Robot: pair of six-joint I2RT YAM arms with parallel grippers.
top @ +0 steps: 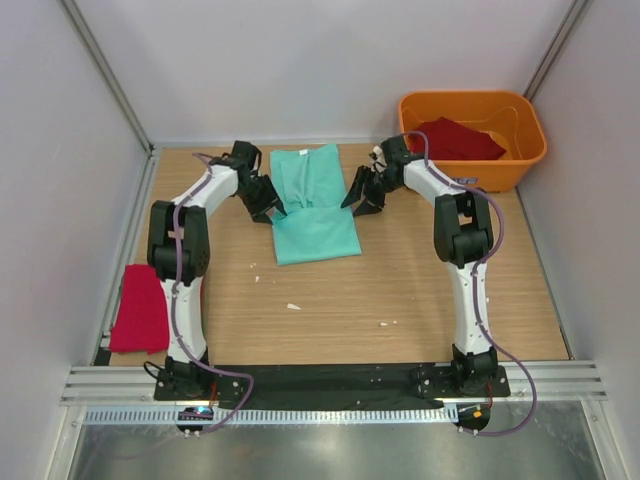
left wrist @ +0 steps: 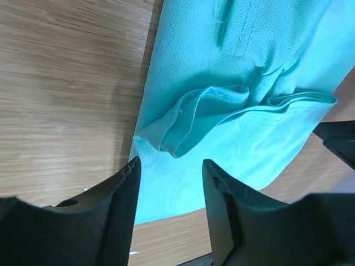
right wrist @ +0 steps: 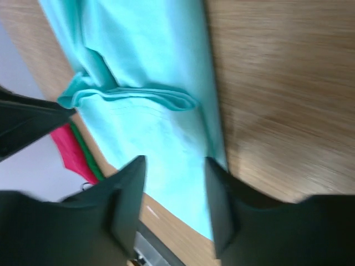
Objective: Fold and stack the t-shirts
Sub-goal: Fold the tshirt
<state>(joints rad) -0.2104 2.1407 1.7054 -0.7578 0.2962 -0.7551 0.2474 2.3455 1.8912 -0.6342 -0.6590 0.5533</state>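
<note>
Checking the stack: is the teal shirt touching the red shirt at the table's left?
Apart: top view shows bare table between teal shirt and red shirt.

The mint-green t-shirt (left wrist: 233,61) is soft matt cloth, a fine knit dotted with tiny pinholes, its hems stitched. The bench (top: 400,280) is pale wood with straight grain and a smooth, faintly satin face. The left hand (left wrist: 170,166) and right hand (right wrist: 175,163) are matt black plastic. The left arm (top: 185,310) and right arm (top: 470,300) wear smooth, slightly glossy white shells with black joints. The tub (top: 505,172) is glossy orange plastic. The red t-shirt (top: 455,140) in it and the folded red t-shirt (top: 140,308) are matt cloth. The rail (top: 330,382) is brushed pale metal.
</note>
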